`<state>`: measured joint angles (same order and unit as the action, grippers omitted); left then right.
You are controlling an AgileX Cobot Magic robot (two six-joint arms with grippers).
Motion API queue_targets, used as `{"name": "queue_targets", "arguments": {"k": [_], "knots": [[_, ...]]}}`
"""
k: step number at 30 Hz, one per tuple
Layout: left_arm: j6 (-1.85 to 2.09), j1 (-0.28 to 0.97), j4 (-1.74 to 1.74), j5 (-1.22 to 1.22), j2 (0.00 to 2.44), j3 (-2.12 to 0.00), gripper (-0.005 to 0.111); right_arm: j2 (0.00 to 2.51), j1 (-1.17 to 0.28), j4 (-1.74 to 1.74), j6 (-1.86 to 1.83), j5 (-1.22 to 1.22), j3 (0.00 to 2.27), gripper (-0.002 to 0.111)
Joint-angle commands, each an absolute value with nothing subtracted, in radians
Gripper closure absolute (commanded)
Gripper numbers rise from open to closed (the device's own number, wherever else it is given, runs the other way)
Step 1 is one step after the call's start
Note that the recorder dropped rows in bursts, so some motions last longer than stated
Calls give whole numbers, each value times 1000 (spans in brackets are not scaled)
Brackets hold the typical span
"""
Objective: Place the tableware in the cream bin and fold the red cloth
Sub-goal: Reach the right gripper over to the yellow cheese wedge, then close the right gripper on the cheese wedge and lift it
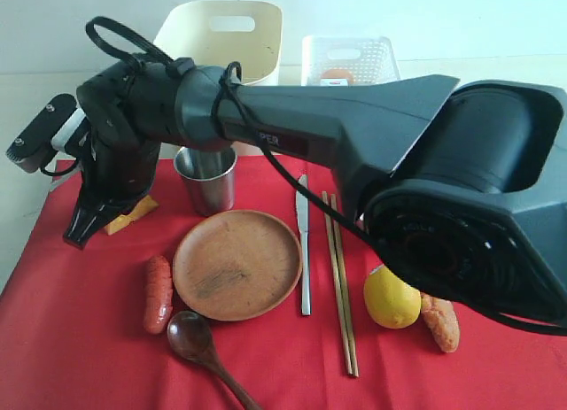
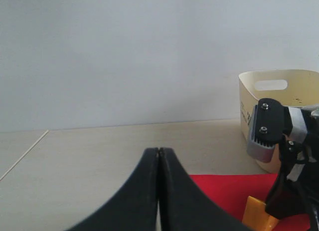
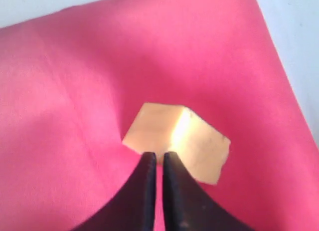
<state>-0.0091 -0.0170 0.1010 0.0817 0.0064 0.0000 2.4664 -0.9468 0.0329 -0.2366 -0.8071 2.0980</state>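
Obstacle: the right arm point(image 1: 354, 127) spans the far half of the red cloth point(image 1: 62, 339), crossing above the steel cup point(image 1: 205, 184) and in front of the cream bin point(image 1: 226, 34).

Free: we note bare cloth at the near left corner, and a slim lane between knife point(image 1: 304, 251) and chopsticks point(image 1: 340, 286).

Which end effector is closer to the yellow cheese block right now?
Right. The right end effector has its tips at the edge of the cheese block; the left end effector hangs shut, apart from it, near the red cloth's edge.

Cheese block point(image 1: 135, 212), lemon point(image 1: 391, 299), left sausage point(image 1: 159, 293), right sausage point(image 1: 440, 321), lattice basket point(image 1: 350, 56)
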Motion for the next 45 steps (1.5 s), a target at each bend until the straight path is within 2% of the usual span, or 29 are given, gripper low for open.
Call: {"name": "queue_targets", "arguments": {"k": [1, 4, 6, 7, 9, 10, 11, 13, 16, 23, 31, 42, 43, 45], "knots": [[-12, -18, 103, 83, 0, 0, 107, 2426, -943, 26, -238, -863, 2091, 108], [-12, -18, 103, 83, 0, 0, 107, 2430, -943, 30, -204, -845, 2091, 106], [-12, -18, 103, 83, 0, 0, 107, 2440, -943, 58, -152, -832, 2091, 94], [-12, -18, 103, 83, 0, 0, 107, 2442, -943, 80, -152, -833, 2091, 82], [-12, -18, 103, 83, 0, 0, 107, 2442, -943, 81, -164, -835, 2091, 67], [-12, -18, 103, 83, 0, 0, 107, 2442, -943, 81, -217, -835, 2091, 55], [-12, -18, 103, 83, 0, 0, 107, 2442, -943, 81, -243, -841, 2091, 48], [-12, -18, 103, 83, 0, 0, 107, 2442, -943, 58, -296, -848, 2091, 38], [-12, -18, 103, 83, 0, 0, 107, 2442, -943, -17, -388, -848, 2091, 33], [-12, -18, 103, 83, 0, 0, 107, 2489, -942, -90, -452, -701, 2091, 33], [-12, -18, 103, 83, 0, 0, 107, 2584, -929, -33, -445, -723, 2143, 41], [-12, -18, 103, 83, 0, 0, 107, 2591, -931, -23, -450, -816, 2171, 104], [-12, -18, 103, 83, 0, 0, 107, 2588, -931, -23, -452, -826, 2171, 108], [-12, -18, 103, 83, 0, 0, 107, 2578, -931, -23, -449, -846, 2171, 108]]}}
